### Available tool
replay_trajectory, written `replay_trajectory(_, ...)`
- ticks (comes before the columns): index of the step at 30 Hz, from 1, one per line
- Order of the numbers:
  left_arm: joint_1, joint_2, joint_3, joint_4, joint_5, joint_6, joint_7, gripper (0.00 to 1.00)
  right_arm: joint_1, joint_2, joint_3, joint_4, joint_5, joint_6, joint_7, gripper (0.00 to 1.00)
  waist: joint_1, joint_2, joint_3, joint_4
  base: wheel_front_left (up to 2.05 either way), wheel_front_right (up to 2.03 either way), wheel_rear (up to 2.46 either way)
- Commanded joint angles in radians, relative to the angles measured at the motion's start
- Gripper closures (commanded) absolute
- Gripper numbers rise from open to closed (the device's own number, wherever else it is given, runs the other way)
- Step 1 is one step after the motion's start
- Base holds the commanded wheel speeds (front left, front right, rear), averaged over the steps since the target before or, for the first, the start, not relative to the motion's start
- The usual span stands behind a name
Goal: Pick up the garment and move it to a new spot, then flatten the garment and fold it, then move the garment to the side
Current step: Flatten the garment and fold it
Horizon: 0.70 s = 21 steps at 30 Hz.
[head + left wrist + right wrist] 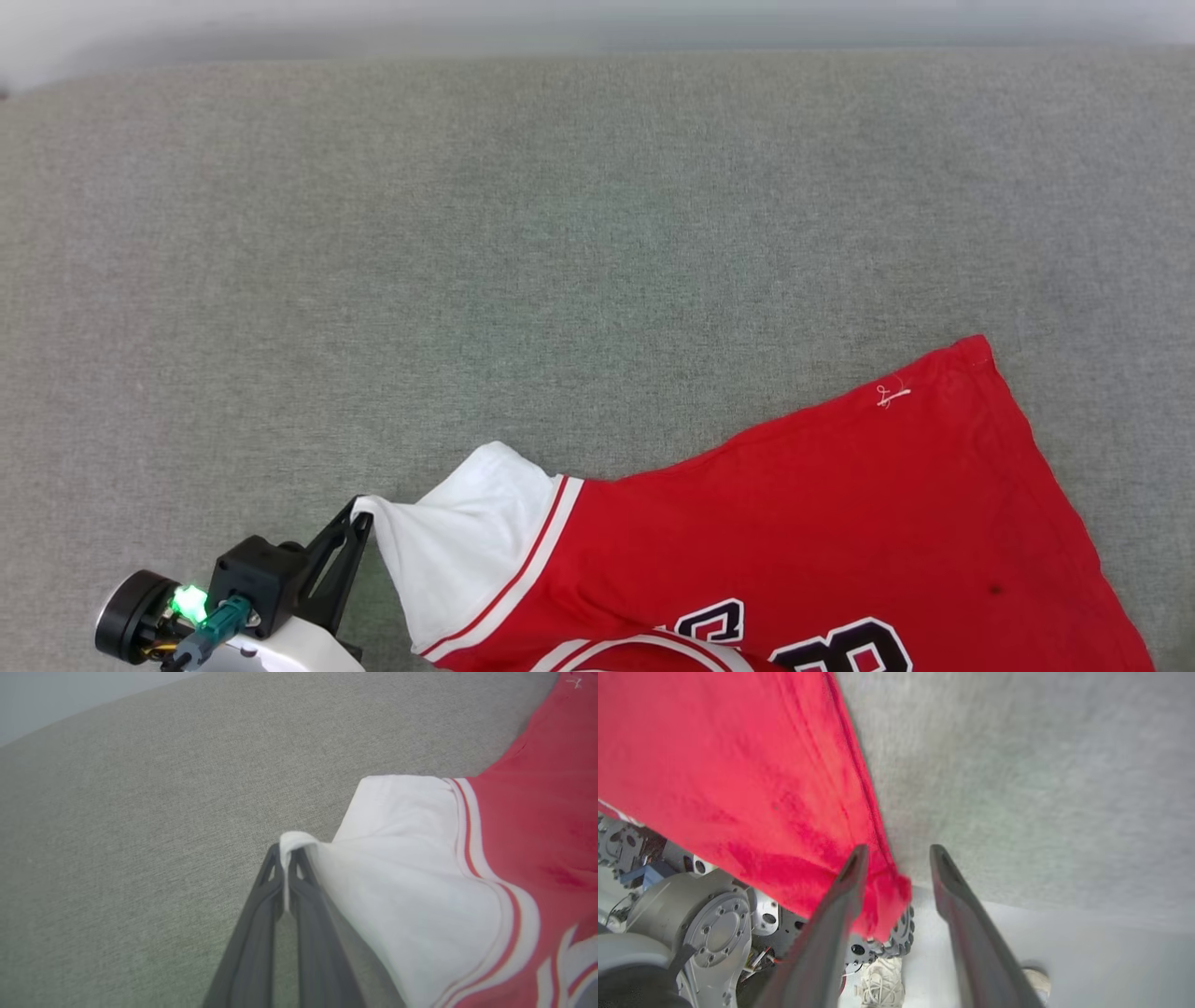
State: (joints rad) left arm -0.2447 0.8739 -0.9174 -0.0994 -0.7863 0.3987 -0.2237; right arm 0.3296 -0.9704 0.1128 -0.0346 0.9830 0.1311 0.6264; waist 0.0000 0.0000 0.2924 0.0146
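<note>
At the front edge of the grey surface (467, 233), left of centre, the left gripper (360, 511) is clenched on the tip of a white sleeve (467, 546). The garment (794, 504) spreads from there toward the front right corner. The right gripper (899, 851) stands released, with the red hem corner loose between its 2 fingers.

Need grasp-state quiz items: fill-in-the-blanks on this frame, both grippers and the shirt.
The left gripper is shut on the garment's sleeve, whose colour is ____.
The right gripper, open or shut, is ____.
The hem corner by its fingers is coloured ____.
The garment's lettering is ____ with a white outline.
Missing: white; open; red; black.
</note>
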Motion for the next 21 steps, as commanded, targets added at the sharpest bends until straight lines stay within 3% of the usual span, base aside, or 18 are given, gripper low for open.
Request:
replay_trajectory(1,0.011,-0.002,0.001,0.002,0.002,0.002,-0.004,1.00,-0.024,-0.008,-0.031,-0.019,-0.010,-0.001,-0.012,0.00,0.0000,0.0000,-0.008,0.003,0.00,0.00,0.00)
replay_trajectory(8,-0.002,-0.019,-0.012,-0.001,0.011,-0.002,0.000,1.00,-0.143,-0.058,-0.192,-0.169,-0.046,-0.001,0.014,0.00,0.0000,0.0000,-0.015,0.024,0.00,0.00,0.00)
replay_trajectory(12,-0.022,-0.031,-0.021,0.003,0.021,-0.011,0.005,1.00,-0.254,-0.090,-0.205,-0.250,-0.070,-0.001,0.102,0.00,0.0000,0.0000,0.000,0.046,0.00,0.00,0.00)
replay_trajectory(17,-0.053,-0.053,-0.028,0.013,0.036,-0.024,0.010,1.00,-0.431,-0.130,-0.096,-0.315,-0.116,-0.001,0.260,0.00,0.0000,0.0000,0.026,0.071,0.00,0.00,0.00)
replay_trajectory(21,-0.079,-0.072,-0.032,0.022,0.046,-0.032,0.013,1.00,-0.597,-0.080,0.043,-0.291,-0.135,-0.001,0.394,0.00,0.0000,0.0000,0.049,0.091,0.00,0.00,0.00)
